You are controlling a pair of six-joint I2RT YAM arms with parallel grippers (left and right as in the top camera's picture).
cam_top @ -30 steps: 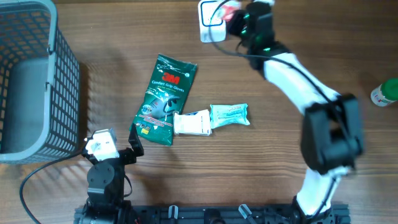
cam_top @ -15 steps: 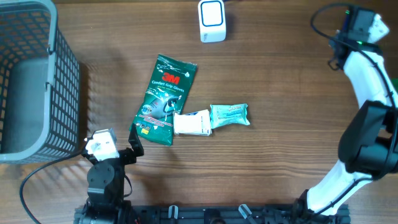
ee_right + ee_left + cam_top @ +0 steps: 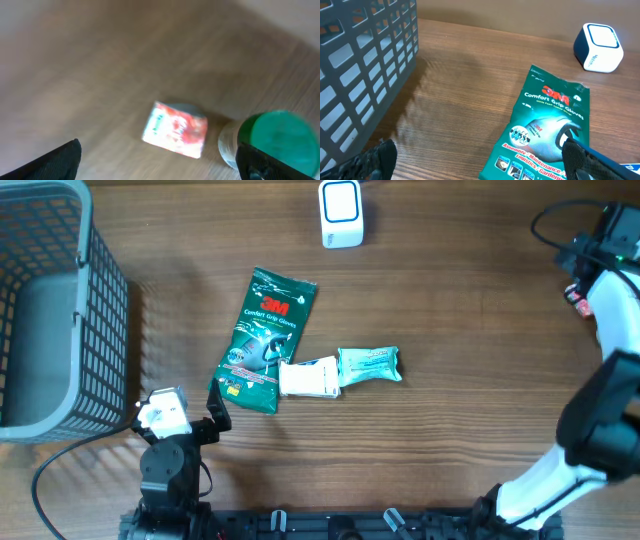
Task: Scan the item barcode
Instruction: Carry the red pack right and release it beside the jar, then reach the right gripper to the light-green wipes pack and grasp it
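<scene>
Red-and-white packet (image 3: pixel 175 129) was seen lying flat on the counter (image 3: pixel 450 440) at the far right, just beside a green-capped bottle (image 3: pixel 272 137). It lay under the right claw (image 3: pixel 157 162), whose jaws were spread wide and empty. The left claw (image 3: pixel 477 157) was likewise open, at the near left by the glove pack (image 3: pixel 262 340). 2 others, a white packet (image 3: pixel 308 378) and a teal packet (image 3: pixel 369 365), were crowded against that pack. A careless grasp could drag a neighbour along and hide a barcode from the scanner (image 3: pixel 341 213).

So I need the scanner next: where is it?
In the overhead view the scanner stands at the far edge of the table, near the middle, beyond the green glove packet; the left wrist view shows it upper right.
</scene>
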